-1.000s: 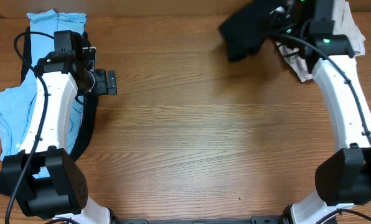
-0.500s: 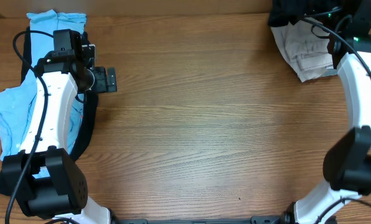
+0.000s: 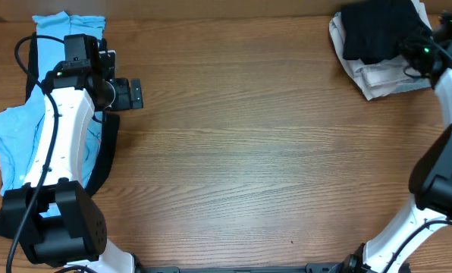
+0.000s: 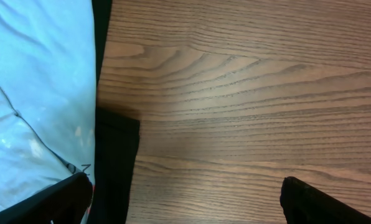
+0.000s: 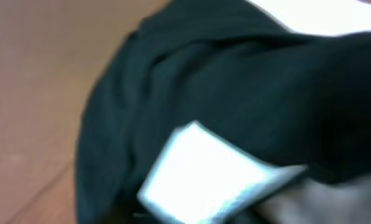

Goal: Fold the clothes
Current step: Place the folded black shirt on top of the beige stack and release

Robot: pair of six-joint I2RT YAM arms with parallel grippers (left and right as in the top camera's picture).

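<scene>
Black garment (image 3: 374,34) lies on pale pile (image 3: 379,77); left gripper (image 3: 133,95) gapes empty; right gripper (image 3: 417,47) unclear.

Wooden table (image 3: 249,152) bears blue and black clothes (image 3: 6,140) left, pale cloth (image 3: 381,76) right.

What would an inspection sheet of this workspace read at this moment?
Surface: wooden table, brown grain.
Job's things: black garment with a white label lying on a pale folded garment at the far right corner; light blue garment over a second black garment at the left edge.
Clutter: nothing seen.
Grippers: left pincer open, empty, above bare wood; right pincer at the black garment, open or shut cannot be told.
Cables: black cable along the left arm.
Surroundings: nothing seen.
</scene>
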